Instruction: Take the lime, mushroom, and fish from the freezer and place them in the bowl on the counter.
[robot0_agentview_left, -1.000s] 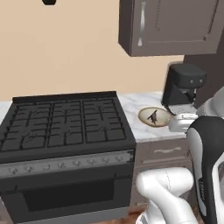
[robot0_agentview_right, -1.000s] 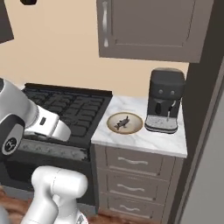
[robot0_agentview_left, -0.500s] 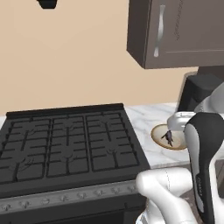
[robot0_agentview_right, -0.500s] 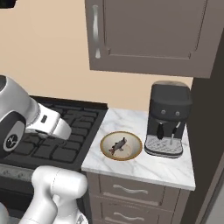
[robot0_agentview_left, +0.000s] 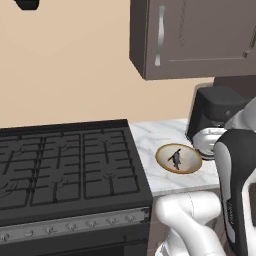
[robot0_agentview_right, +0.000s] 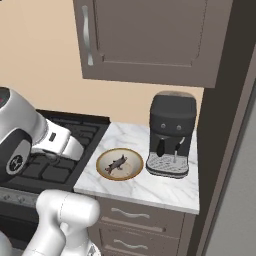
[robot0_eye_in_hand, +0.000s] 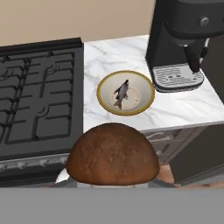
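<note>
No words, brands, numbers or signs can be read anywhere (the round mark on the arm's dark joint (robot0_agentview_right: 17, 161) is a logo too small to make out).

**What I count from where I stand**

I count one mushroom (robot0_eye_in_hand: 112, 152), brown-capped and close under my hand camera. One bowl (robot0_eye_in_hand: 125, 92) sits on the counter (robot0_eye_in_hand: 175, 105), and inside it I see one fish (robot0_eye_in_hand: 121, 93), small and grey. There is one coffee machine (robot0_agentview_right: 171, 135) just beside the bowl, and one stove top (robot0_agentview_left: 60, 167) with its black grates on the bowl's other side. Above hangs one brown wall cabinet (robot0_agentview_right: 150, 37), with one silver handle (robot0_agentview_right: 87, 35) that I can make out in the right base view. Below the counter I count two drawers (robot0_agentview_right: 137, 220), each with one curved silver handle.
</note>
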